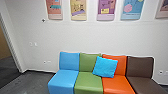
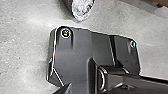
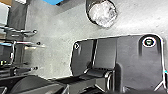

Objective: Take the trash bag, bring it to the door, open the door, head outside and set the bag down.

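A crumpled whitish bag (image 2: 83, 10) sits in the mouth of a dark round bin (image 2: 67, 4) on the grey floor, beyond the robot's base plate in the left wrist view. The right wrist view has the same kind of bag (image 3: 103, 13) in a dark bin (image 3: 88, 12), standing apart from the plate. In the head view, a pale frame (image 1: 10, 43) edges an opening at the far left, with dark floor past it. How either gripper stands cannot be made out.
Ahead, a row of blue (image 1: 63, 78), green, orange and brown seats lines the white wall, with a bright blue cushion (image 1: 105, 67) on it. Posters hang above. Metal legs (image 3: 25, 43) and a blue item (image 3: 53, 1) show in the right wrist view.
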Available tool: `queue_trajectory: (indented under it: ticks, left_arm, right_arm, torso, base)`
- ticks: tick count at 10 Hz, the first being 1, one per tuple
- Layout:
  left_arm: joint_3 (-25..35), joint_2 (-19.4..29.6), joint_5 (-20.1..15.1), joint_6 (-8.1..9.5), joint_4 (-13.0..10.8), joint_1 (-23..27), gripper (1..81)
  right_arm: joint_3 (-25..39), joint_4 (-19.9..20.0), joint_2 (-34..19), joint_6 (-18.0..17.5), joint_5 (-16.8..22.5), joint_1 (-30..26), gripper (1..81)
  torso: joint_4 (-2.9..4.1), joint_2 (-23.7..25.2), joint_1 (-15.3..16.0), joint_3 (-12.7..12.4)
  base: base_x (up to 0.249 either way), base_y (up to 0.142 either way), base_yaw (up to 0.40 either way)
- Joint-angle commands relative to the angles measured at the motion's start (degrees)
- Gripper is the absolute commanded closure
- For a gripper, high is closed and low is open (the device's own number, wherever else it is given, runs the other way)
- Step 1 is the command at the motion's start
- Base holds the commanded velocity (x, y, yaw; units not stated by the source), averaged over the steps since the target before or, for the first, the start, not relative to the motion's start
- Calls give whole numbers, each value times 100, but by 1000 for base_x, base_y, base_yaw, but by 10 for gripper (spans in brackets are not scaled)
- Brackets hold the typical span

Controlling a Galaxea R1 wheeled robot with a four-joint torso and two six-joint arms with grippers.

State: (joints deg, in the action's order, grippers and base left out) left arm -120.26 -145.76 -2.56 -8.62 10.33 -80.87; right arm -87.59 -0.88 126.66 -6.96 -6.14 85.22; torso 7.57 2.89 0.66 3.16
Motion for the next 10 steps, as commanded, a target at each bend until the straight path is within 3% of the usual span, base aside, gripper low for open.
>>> queue_trajectory:
  ticks: [1, 3, 4, 8, 10]
  left_arm:
    - [143, 310, -342, 44, 189, 593, 10]
    - [231, 564, -427, 62, 731, 883, 10]
    - [223, 661, -752, 62, 943, 1102, 10]
    - [74, 654, -1509, 62, 1270, 1973, 10]
    - [-329, 435, -1947, 80, 1393, 2386, 10]
  right_arm:
    - [516, 70, -578, -218, 342, -676, 10]
    - [910, 70, -980, -402, 613, -1045, 10]
    - [1008, 70, -1130, -498, 762, -1221, 10]
    - [1263, 79, -1474, -701, 913, -1723, 10]
    - [1412, 122, -1623, -710, 913, -1880, 10]
  torso:
    - [0, 567, 365, 530]
    - [0, 932, 592, 879]
    - [0, 1141, 727, 1080]
    - [0, 1968, 1258, 1868]
    - [0, 2407, 1543, 2246]
  base:
    - [0, 0, 0]
    - [0, 0, 0]
    - [0, 0, 0]
    - [0, 0, 0]
    - [0, 0, 0]
